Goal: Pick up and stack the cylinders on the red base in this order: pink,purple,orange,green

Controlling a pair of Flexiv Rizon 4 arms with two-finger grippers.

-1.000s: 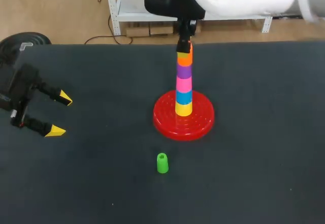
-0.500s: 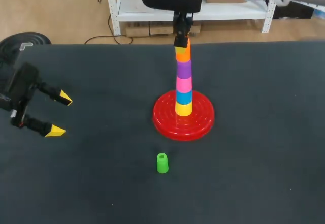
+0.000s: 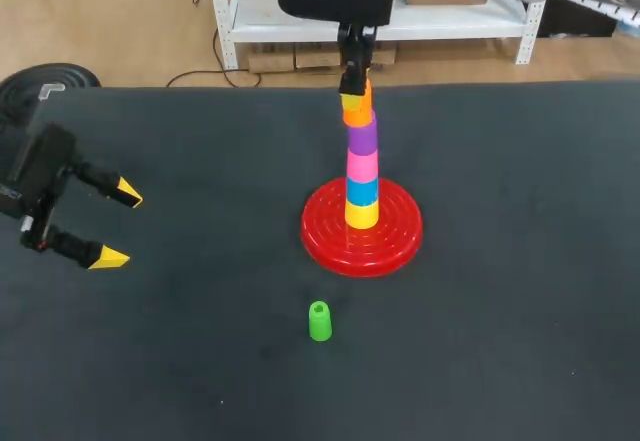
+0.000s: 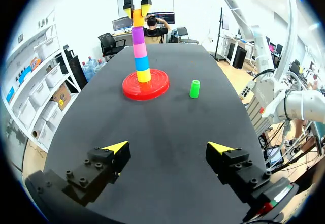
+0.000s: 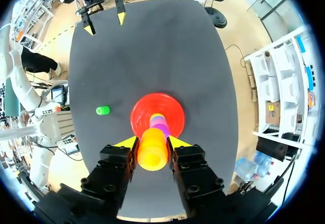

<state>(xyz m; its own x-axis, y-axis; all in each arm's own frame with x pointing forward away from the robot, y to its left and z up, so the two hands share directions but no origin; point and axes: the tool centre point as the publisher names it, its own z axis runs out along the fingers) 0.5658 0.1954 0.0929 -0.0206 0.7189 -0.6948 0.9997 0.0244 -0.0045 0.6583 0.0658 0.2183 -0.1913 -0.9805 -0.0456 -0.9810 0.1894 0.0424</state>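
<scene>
A red base (image 3: 395,241) holds a stack of yellow, blue, pink (image 3: 362,166) and purple (image 3: 362,137) cylinders. The orange cylinder (image 3: 358,112) sits at the top, set slightly left of the purple one. My right gripper (image 3: 352,86) comes down from above and is shut on it. In the right wrist view both fingers press the orange cylinder (image 5: 152,150) from two sides, over the base (image 5: 172,109). A green cylinder (image 3: 319,321) stands upright on the table in front of the base. My left gripper (image 3: 108,226) is open at the far left, holding nothing.
The dark table (image 3: 520,341) carries only the base, the stack and the green cylinder (image 4: 194,89). From the left wrist, the stack (image 4: 142,61) stands far ahead of the open fingers.
The right arm's body has swung up and away. The orange cylinder in its gripper has shifted slightly left at the top of the stack. The left arm has not moved.
</scene>
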